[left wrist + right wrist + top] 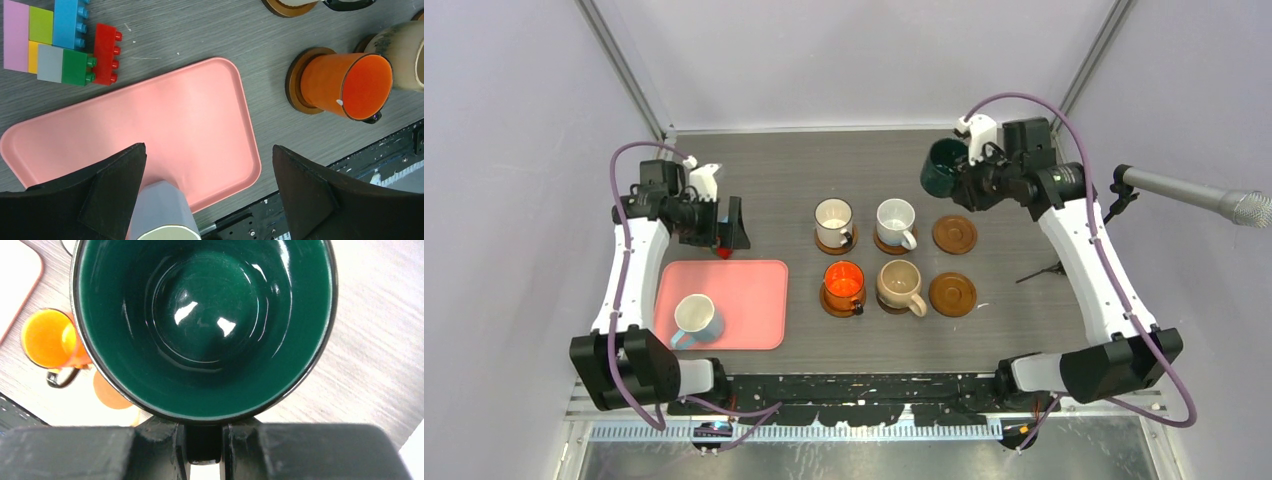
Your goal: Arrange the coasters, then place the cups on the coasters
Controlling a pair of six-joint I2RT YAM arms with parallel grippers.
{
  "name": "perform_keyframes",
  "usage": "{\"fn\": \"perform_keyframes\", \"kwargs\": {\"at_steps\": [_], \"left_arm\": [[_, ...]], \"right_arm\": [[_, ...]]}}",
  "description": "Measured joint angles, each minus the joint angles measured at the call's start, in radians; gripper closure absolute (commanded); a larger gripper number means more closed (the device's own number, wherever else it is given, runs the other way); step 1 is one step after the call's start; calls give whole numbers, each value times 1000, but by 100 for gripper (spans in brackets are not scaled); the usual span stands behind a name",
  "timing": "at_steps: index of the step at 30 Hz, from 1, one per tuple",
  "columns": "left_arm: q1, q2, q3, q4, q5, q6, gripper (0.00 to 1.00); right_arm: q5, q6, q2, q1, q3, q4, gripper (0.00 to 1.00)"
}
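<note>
Top external: your R gripper (969, 186) grips dark green mug (943, 168) by handle; L gripper (735, 228) spread wide, holding nothing.

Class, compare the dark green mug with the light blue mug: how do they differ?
The dark green mug is gripped by the right hand; the light blue mug stands free on the pink tray. The green mug is dark green inside; the blue mug is white inside. Neither sits on a coaster.

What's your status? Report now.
Right gripper shut on green mug. Left gripper open near blue mug on tray. Far-right coaster and near-right coaster bare, nothing in the way.
</note>
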Motion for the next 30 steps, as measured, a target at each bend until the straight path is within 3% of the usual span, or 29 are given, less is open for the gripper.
{"fn": "perform_keyframes", "kwargs": {"at_steps": [10,30], "left_arm": [[-48,-29,10,-15,-5,5,0],[-49,-37,4,-10,-36,3,0]], "right_arm": [[-102,-132,72,-232,-224,18,100],[-53,-171,115,-266,-581,425,100]]}}
